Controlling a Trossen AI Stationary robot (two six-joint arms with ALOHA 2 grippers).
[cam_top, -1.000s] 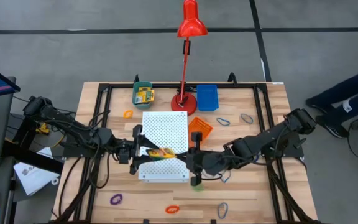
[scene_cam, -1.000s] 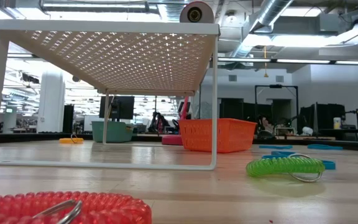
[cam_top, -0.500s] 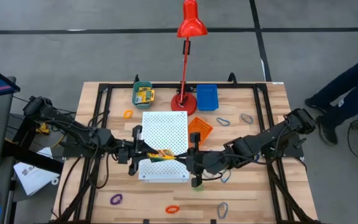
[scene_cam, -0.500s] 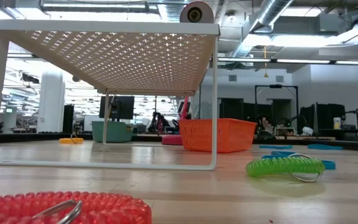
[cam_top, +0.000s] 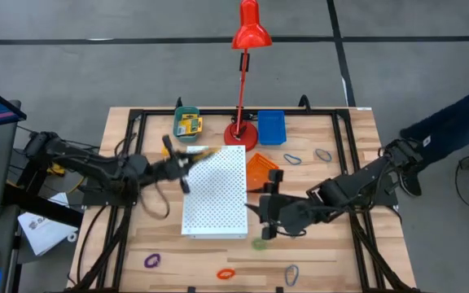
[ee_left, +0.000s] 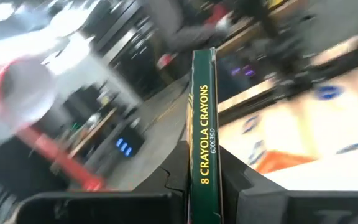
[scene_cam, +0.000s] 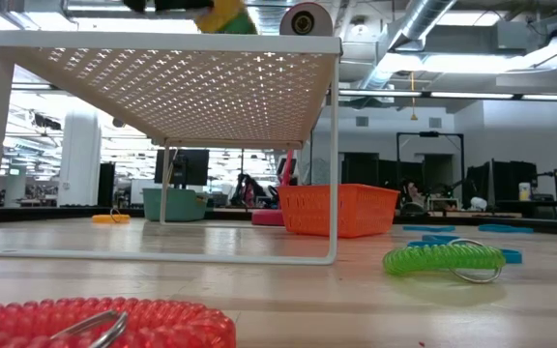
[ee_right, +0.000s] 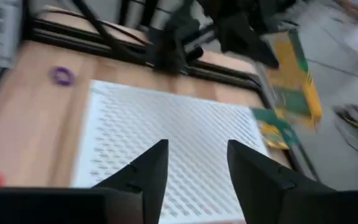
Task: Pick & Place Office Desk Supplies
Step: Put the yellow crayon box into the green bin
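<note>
My left gripper [cam_top: 183, 160] is shut on a flat yellow-and-green crayon box [cam_top: 199, 151], held in the air over the far left corner of the white perforated board [cam_top: 215, 195]. The low view shows the same box [scene_cam: 224, 15] above the board's top. A second such box [cam_top: 190, 124] lies in the teal bin [cam_top: 187, 111]. My right gripper [cam_top: 265, 210] stands open off the board's right edge, holding nothing. Small loops lie around: green [cam_top: 259, 242], purple [cam_top: 151, 260], orange [cam_top: 226, 273]. My left gripper pinches the crayon box by its two broad faces, one finger [ee_left: 174, 182] on each. The box's narrow green printed side [ee_left: 204, 149] faces the wrist camera. The fingers come from the table's left. The box juts out beyond them, lifted clear of the board.
The red desk lamp [cam_top: 243, 81] stands at the far edge between the teal bin and a blue bin [cam_top: 271, 127]. An orange bin [cam_top: 261, 169] sits by the board's far right corner. More loops lie at the right [cam_top: 291, 158] and the left [cam_top: 168, 149].
Over the board's near half my left gripper has shut on the box that my right gripper held. My right gripper has opened, let go and drawn back toward the table's right edge. My left gripper has carried the box toward the far edge, near the teal bin.
</note>
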